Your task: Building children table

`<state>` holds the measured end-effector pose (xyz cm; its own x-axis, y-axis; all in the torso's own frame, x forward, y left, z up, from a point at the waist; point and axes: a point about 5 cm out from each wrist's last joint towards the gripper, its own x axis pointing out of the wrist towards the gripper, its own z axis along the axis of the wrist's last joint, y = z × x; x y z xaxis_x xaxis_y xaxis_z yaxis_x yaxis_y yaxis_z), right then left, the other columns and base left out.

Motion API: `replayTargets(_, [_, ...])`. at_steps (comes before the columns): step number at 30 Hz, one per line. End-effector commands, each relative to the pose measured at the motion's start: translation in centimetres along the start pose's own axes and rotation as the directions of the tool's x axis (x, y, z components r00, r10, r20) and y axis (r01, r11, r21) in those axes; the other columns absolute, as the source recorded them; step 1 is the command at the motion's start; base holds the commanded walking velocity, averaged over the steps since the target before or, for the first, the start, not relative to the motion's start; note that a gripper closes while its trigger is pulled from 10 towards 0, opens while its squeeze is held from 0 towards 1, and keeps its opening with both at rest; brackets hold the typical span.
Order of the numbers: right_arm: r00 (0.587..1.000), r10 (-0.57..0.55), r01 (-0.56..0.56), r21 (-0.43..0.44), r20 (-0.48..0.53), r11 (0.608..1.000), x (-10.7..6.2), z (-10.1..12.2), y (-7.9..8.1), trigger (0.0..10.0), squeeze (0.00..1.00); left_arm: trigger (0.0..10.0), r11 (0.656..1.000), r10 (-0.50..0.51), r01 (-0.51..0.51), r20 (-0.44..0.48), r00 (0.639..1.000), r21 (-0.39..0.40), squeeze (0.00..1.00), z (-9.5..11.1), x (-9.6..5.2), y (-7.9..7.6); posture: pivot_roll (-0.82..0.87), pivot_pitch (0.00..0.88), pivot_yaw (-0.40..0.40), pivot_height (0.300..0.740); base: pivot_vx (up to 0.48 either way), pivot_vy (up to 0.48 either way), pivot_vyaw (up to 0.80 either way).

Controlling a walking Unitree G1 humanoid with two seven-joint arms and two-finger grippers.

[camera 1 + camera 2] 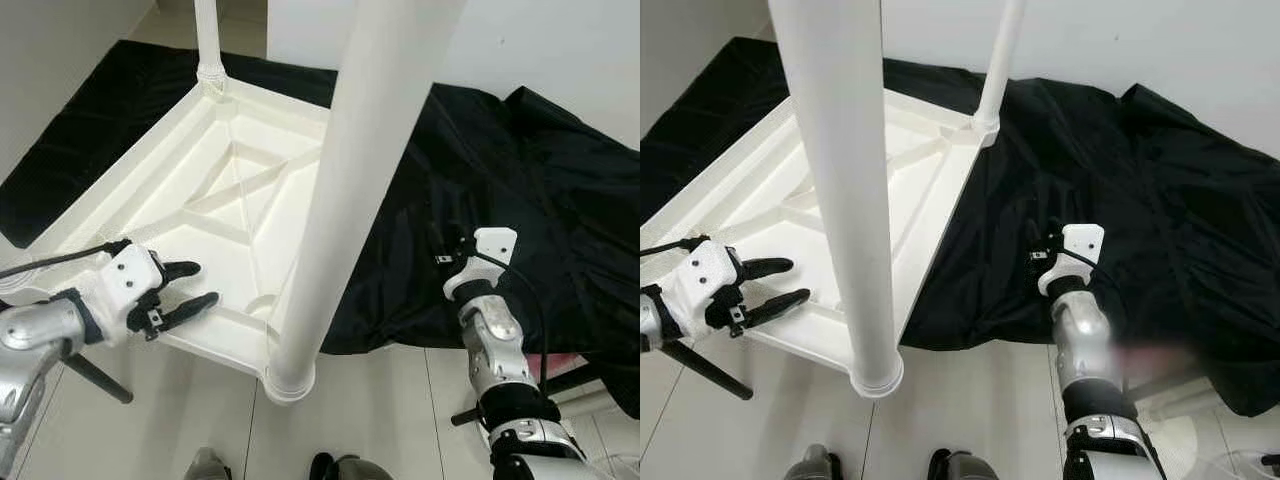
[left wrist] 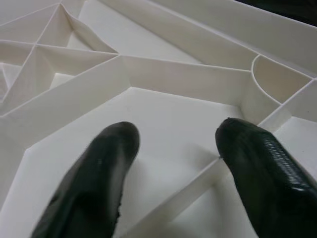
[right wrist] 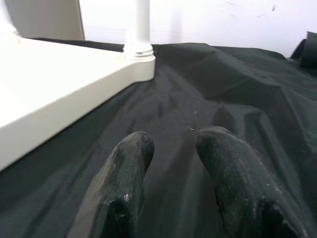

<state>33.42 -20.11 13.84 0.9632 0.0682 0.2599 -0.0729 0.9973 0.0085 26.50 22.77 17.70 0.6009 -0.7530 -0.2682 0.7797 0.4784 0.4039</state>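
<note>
The left gripper [image 1: 190,287] hovers with its jaws released, the two black fingers [image 2: 94,183] spread apart and holding nothing, just above the ribbed underside of the overturned white children's table [image 1: 215,190]. One fingertip sits over a flat panel between the ribs, the other over a thin rib near a curved corner pocket. The gripper is at the near left part of the tabletop, just left of the near table leg [image 1: 340,190], which rises thick and white from the near corner socket toward the camera. A second, far leg [image 1: 207,40] stands upright in the far corner socket.

The right gripper [image 1: 1045,255] is well apart from the table, on the right, low over the black cloth [image 1: 520,190]. Its jaws are also released, with a narrow gap between the fingers [image 3: 124,183] and nothing in it; whether the tips touch the cloth cannot be told.

The table lies upside down, resting partly on the black cloth and partly over the pale tiled floor [image 1: 370,420] at its near edge.
</note>
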Motion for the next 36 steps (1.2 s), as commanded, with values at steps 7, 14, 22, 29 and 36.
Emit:
replayTargets(7, [1.0, -0.021, 0.021, -0.006, -0.02, 1.0, -0.6, -0.3, -0.7, 10.0, 0.0, 10.0, 0.998, -0.054, 0.053, -0.019, 0.998, -0.044, 1.0, -0.8, -0.3, -0.1, 0.09, 0.152, -0.087, 0.74, 0.0, 0.0, 0.0])
replayTargets(14, [0.999, -0.027, 0.027, -0.007, -0.039, 1.0, -0.9, -0.6, -0.7, 10.0, 0.0, 10.0, 0.987, -0.11, 0.119, 0.081, 0.991, -0.112, 0.0, 1.1, -1.5, 0.2, 0.1, 0.148, -0.088, 0.74, 0.0, 0.0, 0.0])
replayTargets(22, [0.999, -0.022, 0.021, -0.007, -0.043, 1.0, -0.8, -0.6, -0.5, 10.0, 0.0, 10.0, 0.984, -0.094, 0.11, 0.114, 0.989, -0.142, 0.0, 1.5, -2.0, 0.7, 0.1, 0.143, -0.093, 0.74, 0.0, 0.0, 0.0])
replayTargets(29, [0.999, -0.013, 0.013, -0.011, -0.049, 1.0, -0.7, -0.7, -0.4, 10.0, 0.0, 10.0, 0.974, -0.188, 0.19, 0.029, 0.982, -0.124, 0.0, 0.5, -1.9, -0.7, 0.11, 0.136, -0.097, 0.74, 0.0, 0.0, 0.0])
replayTargets(36, [0.999, -0.012, 0.011, -0.019, -0.05, 1.0, -0.6, -0.5, -0.6, 10.0, 0.0, 10.0, 0.97, -0.226, 0.219, -0.069, 0.972, -0.105, 0.0, -0.7, -1.5, -1.3, 0.1, 0.134, -0.096, 0.74, 0.0, 0.0, 0.0])
